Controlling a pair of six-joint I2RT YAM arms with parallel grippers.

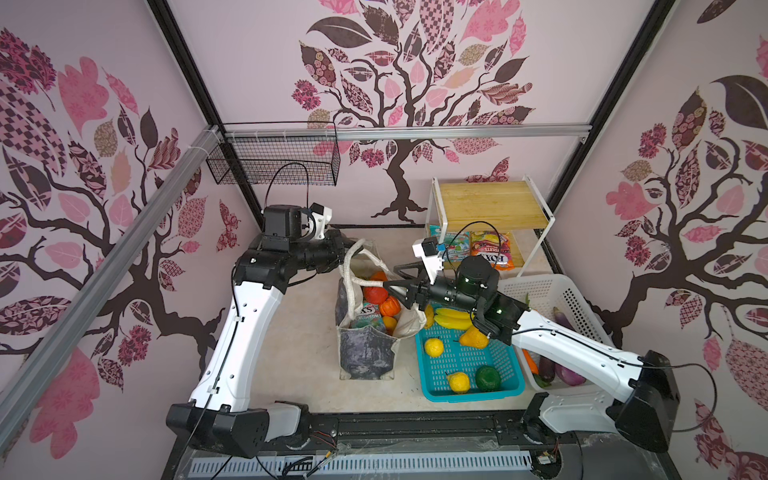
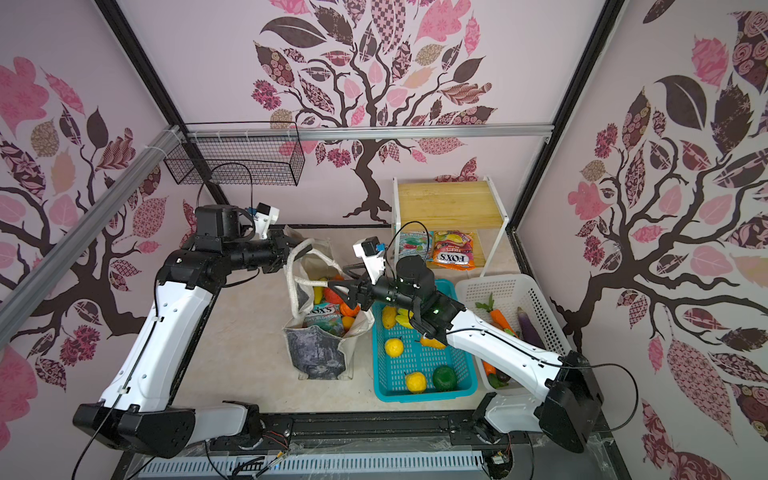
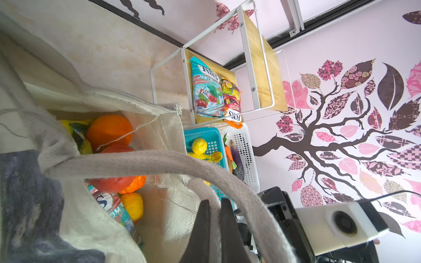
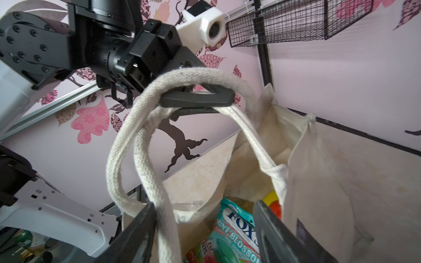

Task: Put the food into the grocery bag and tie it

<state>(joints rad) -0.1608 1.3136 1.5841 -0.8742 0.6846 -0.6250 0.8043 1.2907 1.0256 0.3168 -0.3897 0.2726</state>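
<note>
Spread black fingers of the right gripper filled the near edge of its wrist view, wide apart and holding nothing. One loop of the strap handles hung against one finger, unpinched. Directly below its tips lay the open mouth of the grocery bag, with a mint FOX'S packet and orange and red pieces inside.

Ahead of and above those tips, the left gripper was closed on the strap handles. One band draped over its upper jaw and another was nipped between the two, so both were held up above the bag's rim.

Behind the right gripper's wrist, under its forearm, the teal basket held bananas and other fruit. Two more packets lay on the rack beyond.

Tying seemed to be the step in hand, though not all the food was packed. The next move probably called for the right gripper to close on the loop beside its finger and draw it across the band the left one held. It would need to keep tension so the bag did not tip.
</note>
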